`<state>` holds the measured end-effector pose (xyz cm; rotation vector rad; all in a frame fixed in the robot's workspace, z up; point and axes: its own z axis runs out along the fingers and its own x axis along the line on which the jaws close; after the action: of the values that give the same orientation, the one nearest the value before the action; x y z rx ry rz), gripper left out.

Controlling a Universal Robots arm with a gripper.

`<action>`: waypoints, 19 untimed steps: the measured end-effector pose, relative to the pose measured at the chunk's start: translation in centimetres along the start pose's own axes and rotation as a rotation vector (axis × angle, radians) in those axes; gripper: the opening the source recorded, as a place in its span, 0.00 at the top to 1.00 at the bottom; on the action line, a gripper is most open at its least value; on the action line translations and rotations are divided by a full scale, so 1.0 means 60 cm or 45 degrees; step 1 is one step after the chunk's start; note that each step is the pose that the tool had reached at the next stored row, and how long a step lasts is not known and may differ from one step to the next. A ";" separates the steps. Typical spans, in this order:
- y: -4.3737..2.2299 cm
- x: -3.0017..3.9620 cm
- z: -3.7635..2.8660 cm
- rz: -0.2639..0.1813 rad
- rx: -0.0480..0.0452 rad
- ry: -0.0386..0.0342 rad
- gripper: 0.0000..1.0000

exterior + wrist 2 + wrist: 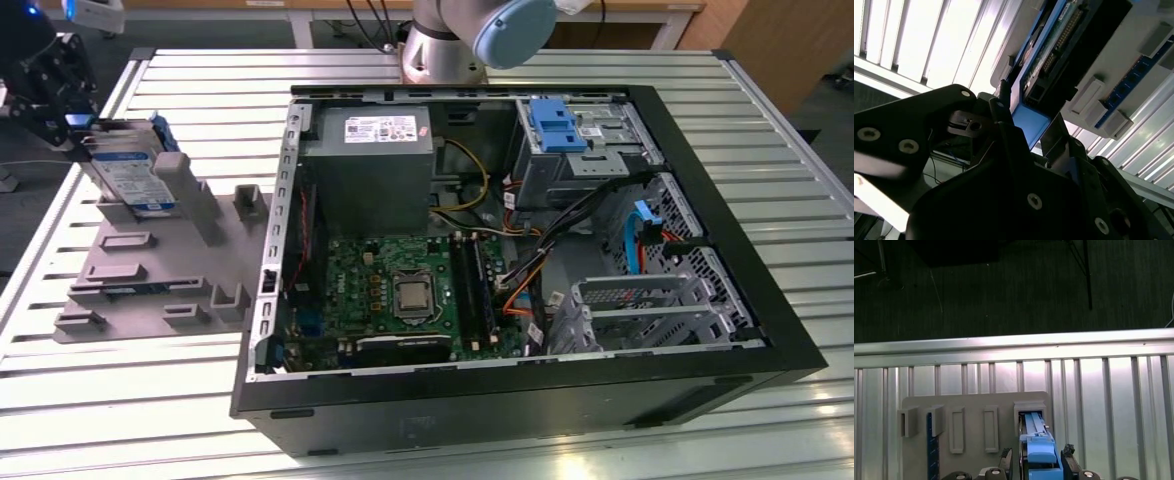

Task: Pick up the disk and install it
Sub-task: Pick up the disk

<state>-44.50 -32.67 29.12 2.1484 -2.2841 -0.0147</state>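
Observation:
The disk [130,172] stands on edge in a slot of the grey holder plate [147,265], at the exterior view's left. It is silver with a white-and-blue label and sits in a blue plastic frame. My gripper [78,122] is at its upper end. In the first wrist view the blue frame [1040,449] sits between two dark fingers [1068,452] that stand open on both its sides, over the holder slot. The second wrist view shows the disk's edge [1051,47] running away from the gripper [1029,125], one finger [1004,117] lying along the frame.
The open computer case [747,290] lies to the exterior view's right, with the grey power-supply box [367,160], the motherboard [387,290], cables and a blue bracket [558,125] in the drive bay. The slatted metal table [134,400] carries everything. The arm's base [447,45] stands behind the case.

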 end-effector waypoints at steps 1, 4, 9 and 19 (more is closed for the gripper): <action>0.000 0.000 0.000 0.000 0.000 0.0000 0.50; 0.000 0.000 0.001 0.000 0.000 0.0000 0.50; 0.000 0.000 0.002 0.000 0.000 0.0000 0.58; 0.000 0.000 0.002 -0.022 0.000 0.0001 0.63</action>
<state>-44.50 -32.69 28.99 2.1682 -2.2655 -0.0145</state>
